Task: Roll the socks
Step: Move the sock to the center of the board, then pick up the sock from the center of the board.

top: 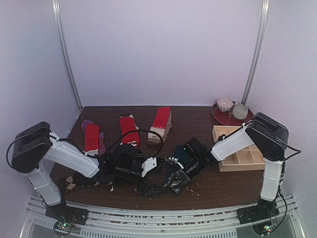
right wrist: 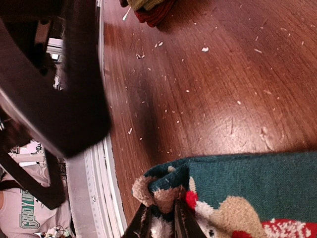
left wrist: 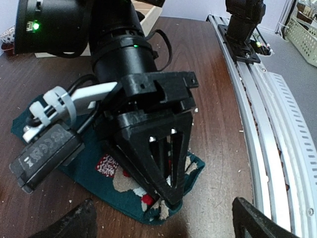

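The right pincer (right wrist: 166,220) pinches the edge of the teal sock (right wrist: 257,173) by the counter's (right wrist: 208,89) front edge. The left pincer (left wrist: 166,223) is spread wide, holding nothing.

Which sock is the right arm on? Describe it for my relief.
Left of the wooden divider tray, near the table's front edge, the right end effector pinches a corner of the teal sock. Unlike the red socks in the row behind, it is teal with a tan figure.
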Controlling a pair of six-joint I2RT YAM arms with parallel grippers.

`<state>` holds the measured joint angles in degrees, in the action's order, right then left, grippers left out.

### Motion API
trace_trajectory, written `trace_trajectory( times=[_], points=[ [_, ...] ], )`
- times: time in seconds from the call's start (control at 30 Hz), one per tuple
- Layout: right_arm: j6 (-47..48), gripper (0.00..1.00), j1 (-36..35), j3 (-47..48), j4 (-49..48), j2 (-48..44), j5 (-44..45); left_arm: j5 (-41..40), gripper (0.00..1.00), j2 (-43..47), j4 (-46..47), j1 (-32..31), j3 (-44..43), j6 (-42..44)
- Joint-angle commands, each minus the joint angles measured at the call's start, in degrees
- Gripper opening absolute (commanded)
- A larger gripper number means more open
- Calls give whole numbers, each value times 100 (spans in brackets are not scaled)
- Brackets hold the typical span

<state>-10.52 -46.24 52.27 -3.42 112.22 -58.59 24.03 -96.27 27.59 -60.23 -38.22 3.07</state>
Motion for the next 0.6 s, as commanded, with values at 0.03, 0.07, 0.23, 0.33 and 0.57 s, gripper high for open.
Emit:
trace_trajectory(
  times=[0.03, 0.07, 0.23, 0.33, 0.57],
  points=[
    [310, 18, -22, -172, 1117, 408, 509, 243, 89, -512, 285, -59, -299, 453],
    [340, 18, -6, -168, 1165, 399, 525, 308, 85, -594, 262, -59, -327, 494],
    [505, 18, 44, -107, 1435, 375, 551, 546, 69, -1052, 333, -59, -436, 492],
    [554, 18, 70, -96, 1529, 375, 576, 570, 62, -1209, 379, -59, -496, 434],
    [550, 18, 89, -97, 1524, 363, 575, 567, 49, -1311, 286, -59, -595, 385]
  ],
)
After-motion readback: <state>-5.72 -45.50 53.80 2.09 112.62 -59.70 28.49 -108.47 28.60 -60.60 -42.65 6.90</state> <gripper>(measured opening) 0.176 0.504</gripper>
